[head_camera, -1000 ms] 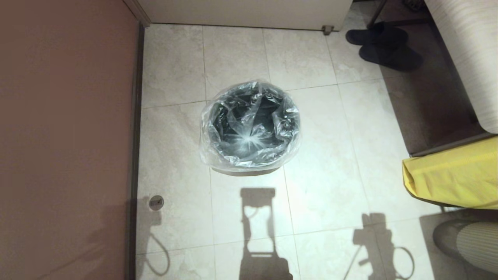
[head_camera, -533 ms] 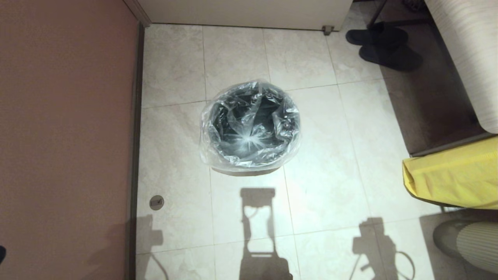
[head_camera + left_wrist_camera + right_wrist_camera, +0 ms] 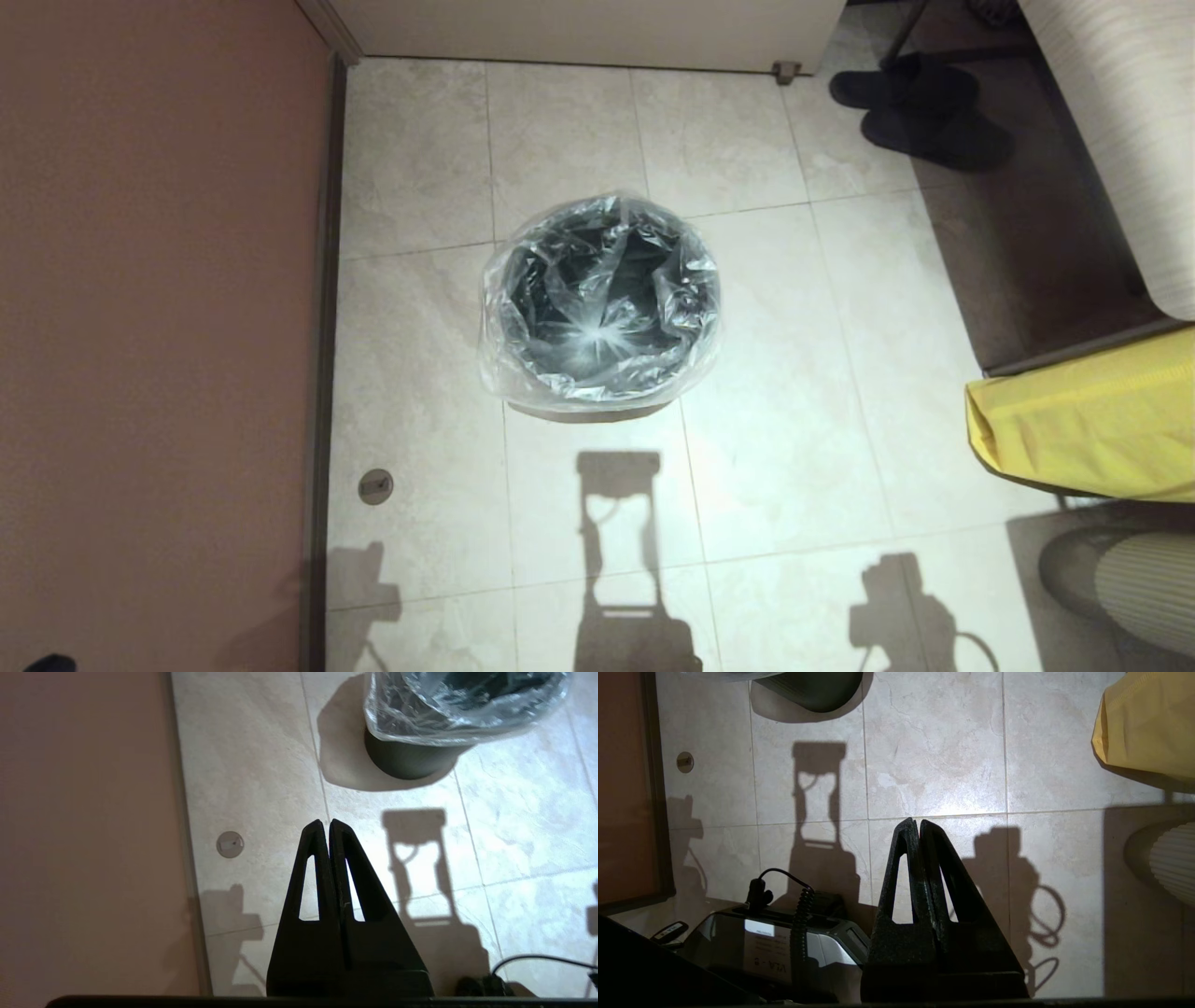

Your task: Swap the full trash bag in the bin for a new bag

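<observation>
The bin (image 3: 693, 359) stands upright on the tiled floor in the middle of the head view, its dark grey wall (image 3: 406, 760) also showing in the left wrist view. The new bag (image 3: 597, 299), clear and crinkly, lines the inside and is folded down over the rim all round (image 3: 448, 704). My left gripper (image 3: 325, 823) is shut and empty, held high over the floor well short of the bin. My right gripper (image 3: 915, 822) is also shut and empty, farther back on the right. Neither gripper shows in the head view, only their shadows.
A brown wall or door (image 3: 159, 327) runs along the left. A round floor fitting (image 3: 375, 485) sits near it. A yellow sheet (image 3: 1083, 420) hangs over furniture on the right, with dark slippers (image 3: 920, 107) behind. The robot's base (image 3: 752, 947) with a coiled cable is under the right arm.
The shadows of both arms have slid toward the near edge of the floor, so both arms have drawn back. The bin and bag have not moved.
</observation>
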Controlling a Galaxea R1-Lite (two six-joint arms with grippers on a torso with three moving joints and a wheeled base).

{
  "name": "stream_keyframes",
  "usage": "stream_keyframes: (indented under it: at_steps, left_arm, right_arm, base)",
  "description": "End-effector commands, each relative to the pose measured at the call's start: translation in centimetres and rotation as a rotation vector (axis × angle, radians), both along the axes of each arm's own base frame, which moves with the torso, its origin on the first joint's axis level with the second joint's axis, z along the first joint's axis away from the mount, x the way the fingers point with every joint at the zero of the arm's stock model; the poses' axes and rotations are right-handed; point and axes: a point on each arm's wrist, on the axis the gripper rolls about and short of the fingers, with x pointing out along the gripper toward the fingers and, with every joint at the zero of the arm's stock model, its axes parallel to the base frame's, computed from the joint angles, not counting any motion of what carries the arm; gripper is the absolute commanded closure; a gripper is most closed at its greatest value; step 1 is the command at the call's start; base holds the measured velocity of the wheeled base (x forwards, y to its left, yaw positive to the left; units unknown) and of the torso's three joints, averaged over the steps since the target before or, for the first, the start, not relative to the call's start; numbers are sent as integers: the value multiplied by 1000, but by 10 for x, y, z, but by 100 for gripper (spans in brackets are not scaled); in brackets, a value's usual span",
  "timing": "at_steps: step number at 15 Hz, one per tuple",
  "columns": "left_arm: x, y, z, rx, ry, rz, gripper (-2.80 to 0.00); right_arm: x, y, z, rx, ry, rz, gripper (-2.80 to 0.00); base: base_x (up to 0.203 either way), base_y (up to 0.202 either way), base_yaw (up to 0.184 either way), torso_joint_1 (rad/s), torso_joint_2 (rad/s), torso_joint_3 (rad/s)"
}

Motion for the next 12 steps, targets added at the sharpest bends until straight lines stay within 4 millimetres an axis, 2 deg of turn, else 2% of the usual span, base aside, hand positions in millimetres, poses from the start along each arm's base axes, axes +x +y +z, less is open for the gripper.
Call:
stream_keyframes:
  at_steps: [1, 3, 7, 12]
  left_arm:
    - [-5, 0, -4, 2, -23, -5, 0]
    - [-13, 0, -12, 5, -27, -14, 0]
    - [-16, 0, -23, 28, -30, -13, 0]
    - [-8, 1, -40, 107, -20, 40, 0]
  right_arm:
    - [-8, 0, -22, -12, -47, 7, 0]
    - [-7, -1, -37, -49, -61, -17, 0]
    - [3, -3, -37, -67, -193, -126, 0]
    - [11, -5, -45, -65, -248, -194, 0]
  base:
    - [0, 0, 0, 0, 0, 0]
    - [0, 0, 0, 0, 0, 0]
    - [0, 0, 0, 0, 0, 0]
    - [0, 0, 0, 0, 0, 0]
